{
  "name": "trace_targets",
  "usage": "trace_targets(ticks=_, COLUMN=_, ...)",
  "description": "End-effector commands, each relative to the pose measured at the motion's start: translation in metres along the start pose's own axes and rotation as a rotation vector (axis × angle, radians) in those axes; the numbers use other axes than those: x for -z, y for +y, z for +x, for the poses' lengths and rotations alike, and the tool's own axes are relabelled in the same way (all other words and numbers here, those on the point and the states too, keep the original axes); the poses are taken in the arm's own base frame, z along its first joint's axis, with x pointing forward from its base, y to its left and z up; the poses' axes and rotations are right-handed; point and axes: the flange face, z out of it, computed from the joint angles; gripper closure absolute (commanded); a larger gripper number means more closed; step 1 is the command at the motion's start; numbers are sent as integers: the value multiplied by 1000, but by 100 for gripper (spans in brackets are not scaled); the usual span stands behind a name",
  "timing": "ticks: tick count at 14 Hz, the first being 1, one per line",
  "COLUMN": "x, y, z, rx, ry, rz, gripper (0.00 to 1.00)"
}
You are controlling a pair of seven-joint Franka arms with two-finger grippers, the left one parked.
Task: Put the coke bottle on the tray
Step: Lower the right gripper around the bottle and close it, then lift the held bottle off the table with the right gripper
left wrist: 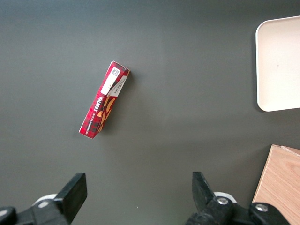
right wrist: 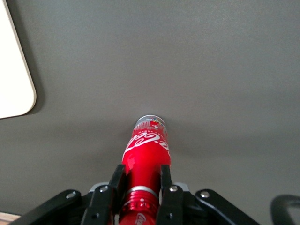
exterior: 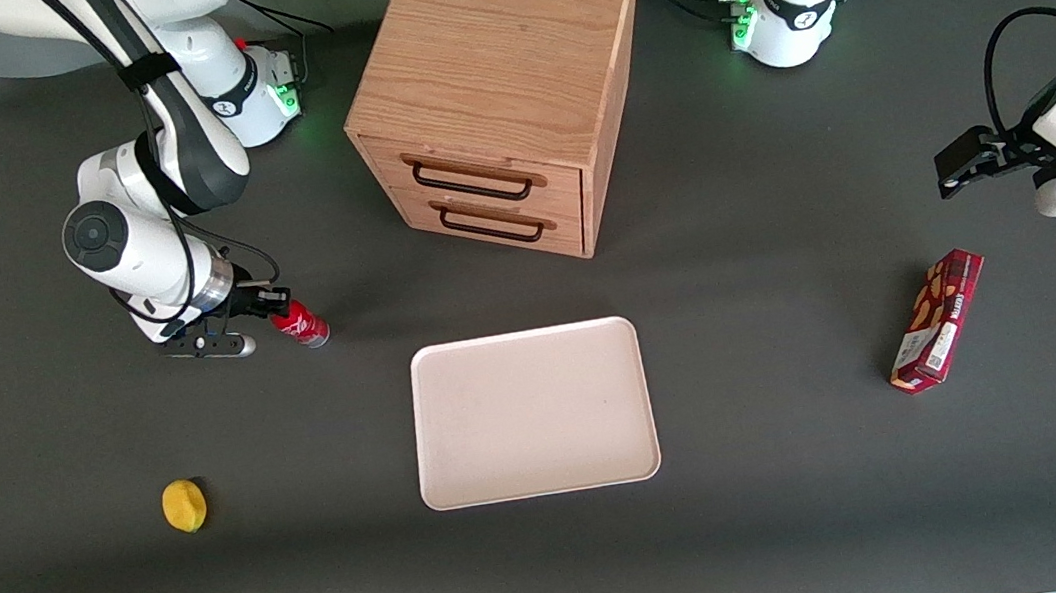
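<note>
The coke bottle (exterior: 301,325) is a slim red bottle with white script and a silvery base. It is tilted, base toward the tray, at the working arm's end of the table. My gripper (exterior: 270,306) is shut on its neck just below the cap. In the right wrist view the fingers (right wrist: 165,180) press both sides of the bottle (right wrist: 146,152), and my gripper (right wrist: 140,177) holds it with the base low over the table. The cream-pink tray (exterior: 532,412) lies flat and bare mid-table, nearer the front camera than the bottle; its corner shows in the right wrist view (right wrist: 14,70).
A wooden two-drawer cabinet (exterior: 493,89) stands farther from the front camera than the tray. A small yellow object (exterior: 184,506) lies nearer the front camera than my gripper. A dark red snack box (exterior: 937,320) lies toward the parked arm's end.
</note>
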Motion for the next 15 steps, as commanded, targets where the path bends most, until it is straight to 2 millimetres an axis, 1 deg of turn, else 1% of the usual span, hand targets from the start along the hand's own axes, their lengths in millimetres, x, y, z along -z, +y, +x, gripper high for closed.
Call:
trace_targets(ticks=1, x=51, y=-7, z=9, rx=18, ry=-4, rz=-19, gripper=100)
trace_targets(ticks=3, x=102, y=-15, z=23, rx=30, ry=-5, rz=-34, gripper=100)
trace_targets(ticks=5, x=158, y=-23, z=37, rx=35, ry=13, rz=-24, gripper=100)
trace_targets(ticks=6, x=184, y=-28, z=48, rx=32, ry=34, rz=-9, gripper=100)
trace_targets(ticks=7, x=206, y=-36, z=59, rx=30, ry=35, rz=4, gripper=100)
trace_targets(ticks=8, x=223, y=-51, z=72, rx=37, ry=30, rz=19, gripper=100)
trace_targets(ticks=9, x=235, y=-65, z=86, rx=24, ry=25, rz=32, gripper=100)
trace_targets(ticks=10, x=238, y=-73, z=106, rx=-28, ry=10, rz=47, gripper=100)
trace_targets(ticks=11, x=236, y=-98, z=118, rx=-46, ry=-1, rz=70, gripper=100)
trace_targets(ticks=12, x=229, y=-117, z=133, rx=-77, ry=-5, rz=98, gripper=100)
trace_targets(ticks=13, x=211, y=-130, z=150, rx=-139, ry=-16, rz=115, gripper=100)
trace_targets(ticks=14, x=190, y=-150, z=160, rx=-168, ry=-20, rz=124, gripper=100)
trace_targets(ticks=15, x=171, y=-167, z=171, rx=-203, ry=-7, rz=143, gripper=100)
